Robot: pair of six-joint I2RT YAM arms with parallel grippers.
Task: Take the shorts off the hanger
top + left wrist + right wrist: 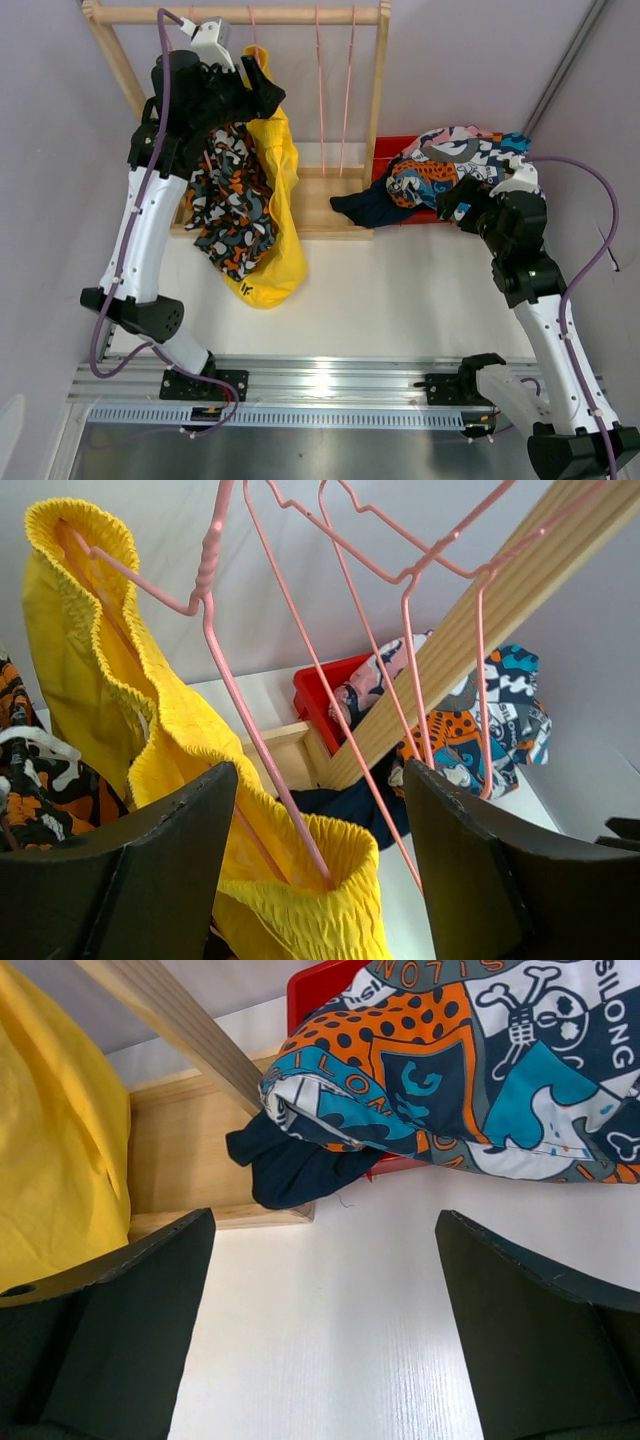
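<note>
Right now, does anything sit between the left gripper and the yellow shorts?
Nothing visible does. The left gripper has its open jaws on either side of the yellow shorts at the waistband. The pink hanger runs its wire through that waistband, so closing may pinch it too.

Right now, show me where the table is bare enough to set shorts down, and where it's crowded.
Bare: the white tabletop between the rack base, the yellow shorts, the right arm and the metal rail. Crowded: the red bin, heaped with printed shorts, navy shorts spilling out; camouflage shorts hang far left.

Printed shorts [460, 165] bury most of the red bin [385, 152], and the left wrist view crops the camouflage shorts [35, 780].
</note>
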